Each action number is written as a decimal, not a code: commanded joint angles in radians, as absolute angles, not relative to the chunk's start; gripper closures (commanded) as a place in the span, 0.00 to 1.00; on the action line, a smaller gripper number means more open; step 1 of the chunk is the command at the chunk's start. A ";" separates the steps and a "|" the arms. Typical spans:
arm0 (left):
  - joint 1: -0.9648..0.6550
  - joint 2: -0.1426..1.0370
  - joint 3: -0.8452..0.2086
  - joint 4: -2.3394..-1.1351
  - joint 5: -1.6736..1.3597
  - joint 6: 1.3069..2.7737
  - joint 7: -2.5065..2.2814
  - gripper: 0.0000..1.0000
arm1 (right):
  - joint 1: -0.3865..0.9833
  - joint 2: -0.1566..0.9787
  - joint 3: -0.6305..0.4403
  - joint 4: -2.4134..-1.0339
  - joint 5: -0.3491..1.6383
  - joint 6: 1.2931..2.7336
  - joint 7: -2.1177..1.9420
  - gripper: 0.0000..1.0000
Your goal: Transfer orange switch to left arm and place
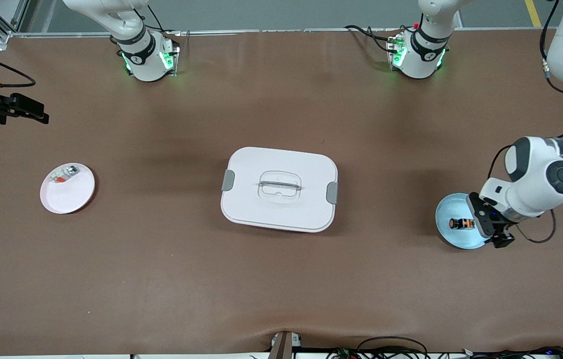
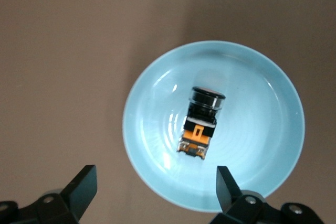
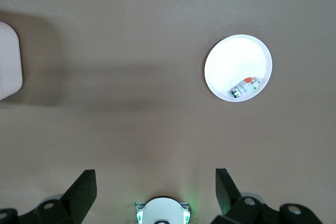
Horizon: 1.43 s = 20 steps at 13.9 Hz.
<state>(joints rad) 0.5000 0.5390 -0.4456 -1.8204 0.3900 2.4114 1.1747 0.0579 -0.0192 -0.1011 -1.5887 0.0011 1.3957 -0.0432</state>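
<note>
Nearest the front camera lay the blue plate [image 1: 453, 234] at the left arm's end of the counter [image 1: 281, 279], with the orange switch [image 1: 462, 223] lying on its side in it, black body, cap end and orange tab both showing in my left wrist view [image 2: 202, 124].

My left claw [image 1: 491, 227] hovered over that plate, fingers [image 2: 84, 184] spread wide apart and empty, the switch lying ahead of the gap between them and touching neither finger.

My right claw [image 1: 22, 110] hung over the right arm's end of the counter, also spread apart and holding nothing; that arm waited. Its wrist view showed the white plate [image 3: 239, 67] with the small white-silver part [image 3: 244, 87] near its rim. In the front view that plate [image 1: 67, 188] sat well apart from the box [image 1: 279, 188], which stood closed in the middle of the counter, between the two plates.

Judgement: the switch was already placed on the blue plate and let go. The next move called for shifting the left claw until the switch sat between the fingers, then lowering it and closing across the black body, not the rounded cap, which looked likely to slip. After that, no carry or handover to the right claw remained.
</note>
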 commanded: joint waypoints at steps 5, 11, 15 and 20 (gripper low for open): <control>0.500 0.483 -0.499 -1.491 0.218 2.015 0.867 0.00 | -0.037 -0.084 -0.023 -1.643 0.005 1.427 -0.051 0.00; 0.500 0.379 -0.502 -1.468 0.071 1.907 0.351 0.00 | -0.022 -0.100 -0.024 -1.647 0.000 1.446 -0.052 0.00; 0.499 0.348 -0.528 -1.444 0.075 1.844 0.108 0.00 | -0.012 -0.121 -0.026 -1.658 0.000 1.468 -0.051 0.00; 0.491 0.273 -0.589 -1.431 0.077 1.760 -0.095 0.00 | -0.015 -0.133 -0.026 -1.660 0.000 1.494 -0.051 0.00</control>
